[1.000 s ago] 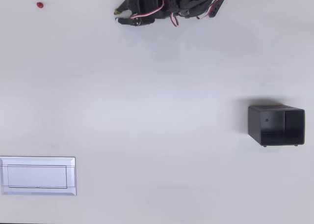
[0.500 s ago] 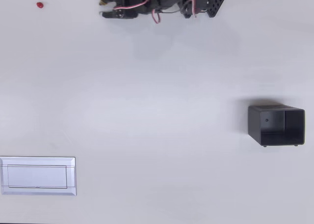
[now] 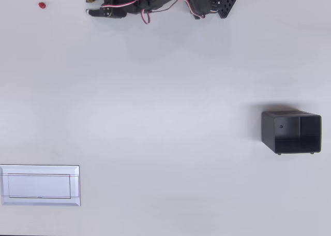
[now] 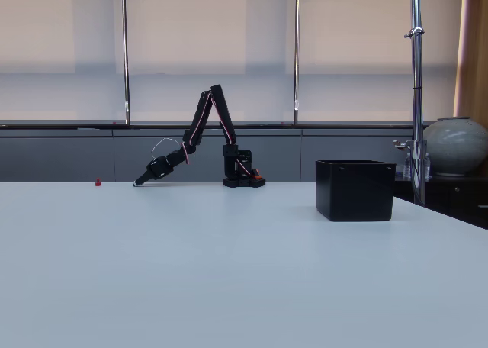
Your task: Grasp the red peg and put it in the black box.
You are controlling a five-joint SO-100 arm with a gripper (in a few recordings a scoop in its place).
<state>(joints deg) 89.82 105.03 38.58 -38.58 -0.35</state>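
The table (image 3: 165, 91) is a broad, plain white surface. Positions below are referenced to the black box (image 3: 290, 132).

The black box sits open-topped toward the right of the overhead view, resting on the table. The white tray (image 3: 40, 185) lies far left of the box and nearer the lower edge. The arm reaches along the upper edge, well up and left of the box, with the gripper (image 3: 92, 4) pointing left. The red peg (image 3: 42, 5) lies on the table at the far upper left, the farthest item from the box, a short gap beyond the gripper tips.

Gripper state: the two fingers appear slightly parted in the overhead view, with nothing between them.

Step in hand: approach to the peg. Recommended procedure: continue left along the same line, hold the tips low near the surface as the fixed view shows (image 4: 137, 183), straddle the peg with both fingers, and close only when centred. The peg is tiny and rounded, so an off-centre closure will likely roll it away.

Room: blinds over windows, vertical metal poles (image 4: 415, 88), and a round vase (image 4: 456, 145) to the right behind the box.
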